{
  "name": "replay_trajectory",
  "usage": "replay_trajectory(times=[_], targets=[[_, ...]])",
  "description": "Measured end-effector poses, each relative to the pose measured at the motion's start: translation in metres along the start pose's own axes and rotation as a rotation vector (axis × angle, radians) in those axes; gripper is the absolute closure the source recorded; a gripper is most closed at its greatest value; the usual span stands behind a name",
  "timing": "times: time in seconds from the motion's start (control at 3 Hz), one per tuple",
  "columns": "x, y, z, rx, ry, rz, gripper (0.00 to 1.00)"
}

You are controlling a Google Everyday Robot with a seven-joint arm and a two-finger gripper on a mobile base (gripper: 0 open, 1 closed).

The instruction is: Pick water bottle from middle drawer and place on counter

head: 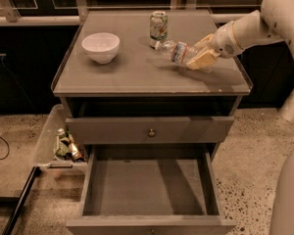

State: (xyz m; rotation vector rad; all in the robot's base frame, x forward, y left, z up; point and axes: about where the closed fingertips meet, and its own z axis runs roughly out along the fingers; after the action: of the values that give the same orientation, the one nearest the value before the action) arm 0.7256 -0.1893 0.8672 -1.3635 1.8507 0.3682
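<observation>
Water bottle (175, 50) sideways in opening claw (193, 53) over right rear of worktop (137, 75), cap pointing at soda can (159, 27) just beside. Contact with surface unclear. White bowl (101, 46) well apart, left. Open drawer (149, 187) pulled out below.

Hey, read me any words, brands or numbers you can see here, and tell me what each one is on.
Nothing here can be read.
Soda can: green and white print, too blurred to read.
Water bottle: red-blue label band, too small to read; the gripper has it tilted over the counter's right side, fingers opening around it.
Small bottles in the side tray: labels too small to read.
</observation>
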Motion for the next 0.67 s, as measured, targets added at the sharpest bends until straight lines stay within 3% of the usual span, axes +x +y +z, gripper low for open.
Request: replay_trajectory(times=[0.33, 0.67], targets=[[0.0, 0.0, 0.0, 0.0, 0.0, 0.0, 0.14], [0.0, 0.0, 0.0001, 0.0, 0.0, 0.0, 0.0]])
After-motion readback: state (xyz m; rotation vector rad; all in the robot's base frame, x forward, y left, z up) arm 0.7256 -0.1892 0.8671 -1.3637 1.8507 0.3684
